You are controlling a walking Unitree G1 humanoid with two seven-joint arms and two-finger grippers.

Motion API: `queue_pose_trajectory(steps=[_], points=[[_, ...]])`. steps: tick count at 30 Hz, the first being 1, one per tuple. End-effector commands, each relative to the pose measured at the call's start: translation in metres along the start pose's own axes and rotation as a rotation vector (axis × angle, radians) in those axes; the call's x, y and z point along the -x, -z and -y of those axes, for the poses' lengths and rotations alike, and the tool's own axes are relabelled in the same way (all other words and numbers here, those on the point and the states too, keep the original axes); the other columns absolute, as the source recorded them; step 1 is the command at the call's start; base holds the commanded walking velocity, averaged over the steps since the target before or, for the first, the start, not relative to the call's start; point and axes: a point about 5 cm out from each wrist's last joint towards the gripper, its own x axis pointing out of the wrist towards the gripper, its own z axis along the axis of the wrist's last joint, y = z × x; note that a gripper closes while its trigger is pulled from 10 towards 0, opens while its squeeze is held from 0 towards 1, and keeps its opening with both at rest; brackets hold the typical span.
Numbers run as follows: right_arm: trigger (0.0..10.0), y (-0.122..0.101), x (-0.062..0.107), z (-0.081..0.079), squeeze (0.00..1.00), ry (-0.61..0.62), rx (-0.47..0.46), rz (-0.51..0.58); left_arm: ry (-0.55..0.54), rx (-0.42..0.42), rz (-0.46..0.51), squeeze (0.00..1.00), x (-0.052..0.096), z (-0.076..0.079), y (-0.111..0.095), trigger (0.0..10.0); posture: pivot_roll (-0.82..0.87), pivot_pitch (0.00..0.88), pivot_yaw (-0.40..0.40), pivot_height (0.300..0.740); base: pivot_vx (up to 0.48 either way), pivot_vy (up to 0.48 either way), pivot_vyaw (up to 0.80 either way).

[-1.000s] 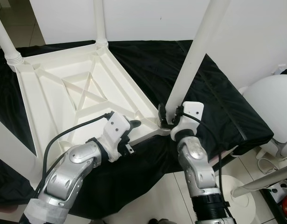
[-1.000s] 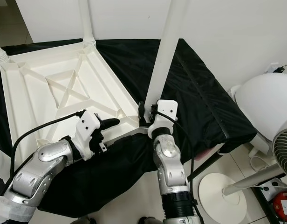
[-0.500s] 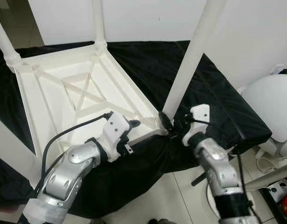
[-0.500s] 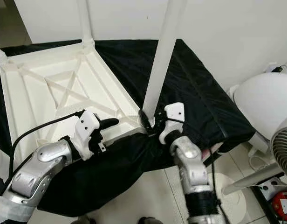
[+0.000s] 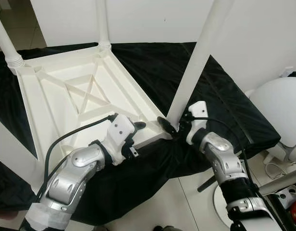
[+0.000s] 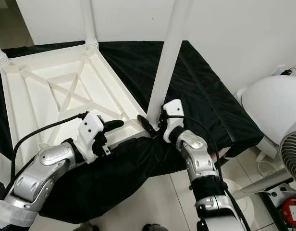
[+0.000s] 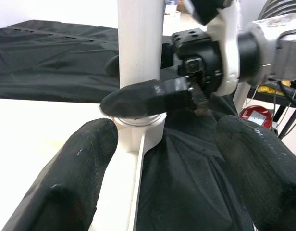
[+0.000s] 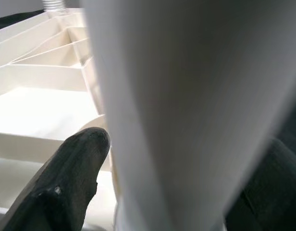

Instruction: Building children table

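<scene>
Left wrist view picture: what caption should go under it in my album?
The right tool closes around the white table leg at its socket, while the open left tool waits nearby above the black cloth.

Head stereo pair looking down over upturned table [image 5: 80, 91]; both wrist cameras close on leg [image 7: 140, 53].

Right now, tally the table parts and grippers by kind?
White plastic tabletop, upside down: 1
White plastic table legs standing up from its corners, the last cut off at the picture's edge: 4
Robot grippers, left gripper and right gripper: 2
Total: 7
</scene>
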Motion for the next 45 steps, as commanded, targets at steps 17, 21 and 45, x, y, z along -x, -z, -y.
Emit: queue_pose_trajectory(steps=[17,21,45], points=[[0.0,0.01,-0.008,0.008,0.0,-0.087,0.074,-0.069,0.001,-0.012,-0.014,0.0,0.0,0.002,0.002,10.0,0.08,0.096,-0.05,0.74,0.0,0.0,0.0],[10.0,0.012,-0.006,0.012,0.0,-0.049,0.059,-0.072,0.001,-0.011,-0.014,0.0,0.001,0.003,0.002,10.0,0.08,0.099,-0.049,0.74,0.0,0.0,0.0],[10.0,0.017,-0.008,-0.01,0.0,0.633,-0.089,-0.049,-0.005,0.015,-0.01,0.0,0.0,0.007,0.004,10.0,0.07,0.109,-0.049,0.74,0.0,0.0,0.0]])
